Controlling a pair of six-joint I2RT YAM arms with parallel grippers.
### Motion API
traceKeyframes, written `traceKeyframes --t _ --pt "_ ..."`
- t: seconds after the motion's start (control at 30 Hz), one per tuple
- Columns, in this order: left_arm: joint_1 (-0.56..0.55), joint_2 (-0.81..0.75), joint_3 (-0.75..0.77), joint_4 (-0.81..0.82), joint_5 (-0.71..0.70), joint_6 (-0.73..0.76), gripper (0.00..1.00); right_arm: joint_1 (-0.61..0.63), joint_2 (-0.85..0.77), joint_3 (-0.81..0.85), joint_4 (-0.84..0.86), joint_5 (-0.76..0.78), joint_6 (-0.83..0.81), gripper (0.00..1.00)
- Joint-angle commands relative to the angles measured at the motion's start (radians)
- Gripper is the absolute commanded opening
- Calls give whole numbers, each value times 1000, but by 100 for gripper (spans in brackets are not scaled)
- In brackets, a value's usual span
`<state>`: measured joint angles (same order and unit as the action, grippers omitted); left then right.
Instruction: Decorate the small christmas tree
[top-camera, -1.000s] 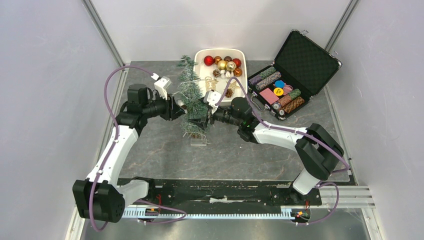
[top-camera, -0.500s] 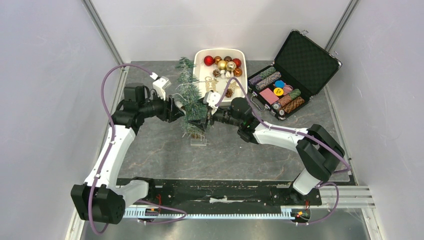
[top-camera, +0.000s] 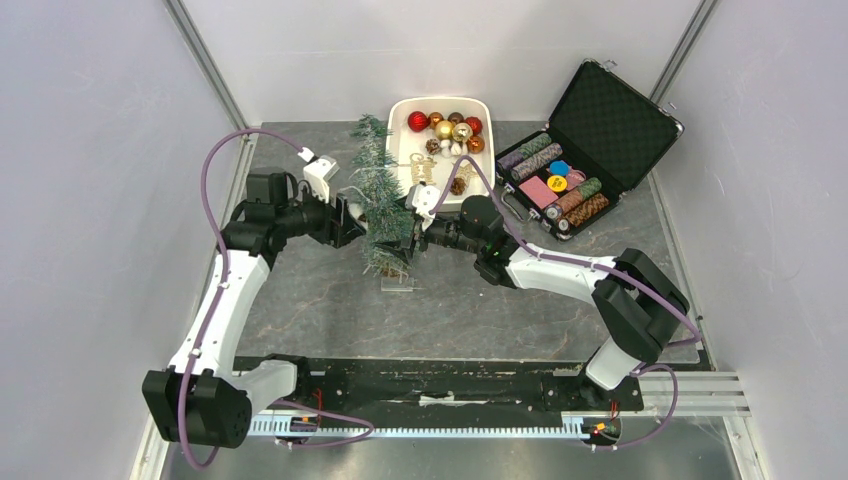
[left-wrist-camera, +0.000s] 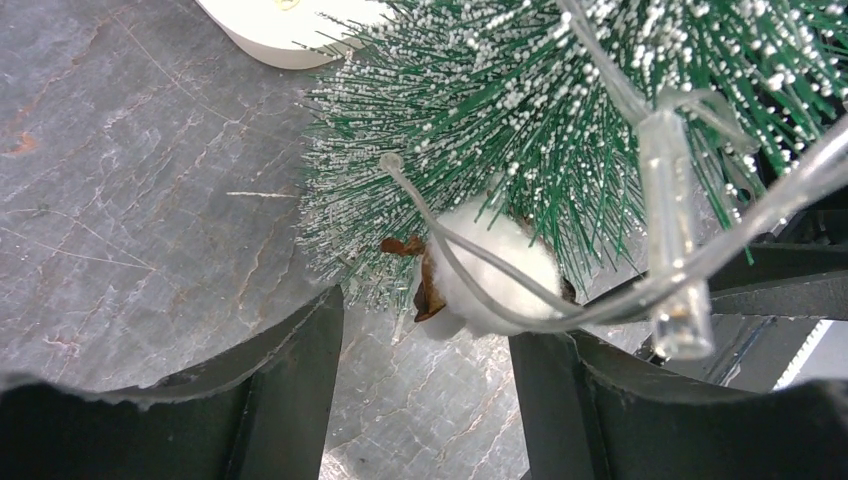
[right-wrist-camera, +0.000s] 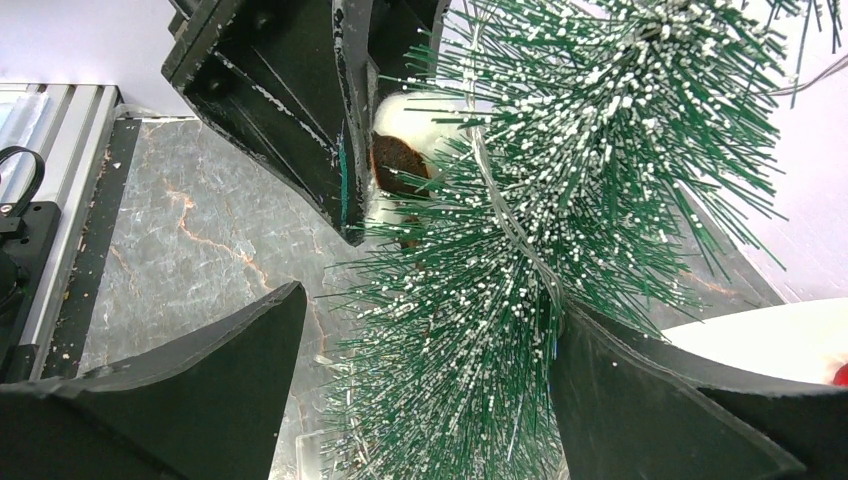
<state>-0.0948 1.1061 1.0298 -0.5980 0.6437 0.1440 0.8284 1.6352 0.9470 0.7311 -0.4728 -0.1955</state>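
The small christmas tree (top-camera: 380, 195) stands on its clear base (top-camera: 398, 283) in the middle of the table, its top leaning back-left. A clear light string (left-wrist-camera: 672, 230) runs through its frosted branches (left-wrist-camera: 500, 130). A white fluffy ornament with a brown piece (left-wrist-camera: 495, 270) sits in the lower branches, under a loop of the wire. My left gripper (left-wrist-camera: 425, 320) is open just short of that ornament, at the tree's left side (top-camera: 350, 215). My right gripper (right-wrist-camera: 428, 300) is open around the lower branches (right-wrist-camera: 520, 330), and its right finger (right-wrist-camera: 620, 390) touches them.
A white tray (top-camera: 395, 140) of red, gold and brown baubles stands behind the tree. An open black case (top-camera: 610, 110) with rows of poker chips lies at the back right. Enclosure walls stand close on the left, right and back.
My left gripper has opened, let go of the white ornament and drawn back a little to the left. The tree's top has tipped slightly left. The right arm has barely moved.
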Motion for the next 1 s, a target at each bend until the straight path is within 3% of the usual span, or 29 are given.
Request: traceKeyframes --t 0.0,0.17,0.57,0.7,0.97 --pt "8 -20 40 -16 21 69 69 8 -38 4 6 -9 -10 86" --pt "9 -22 49 -76 62 119 78 7 -43 3 -4 -4 -16 86" --pt "13 -35 55 -110 15 136 82 7 -49 0 -2 -6 -16 86" --pt "14 -39 76 -176 -41 165 83 8 -56 -5 -18 -1 -28 87" --pt "15 -46 140 -400 -20 303 84 8 -83 -17 -60 38 -66 87"
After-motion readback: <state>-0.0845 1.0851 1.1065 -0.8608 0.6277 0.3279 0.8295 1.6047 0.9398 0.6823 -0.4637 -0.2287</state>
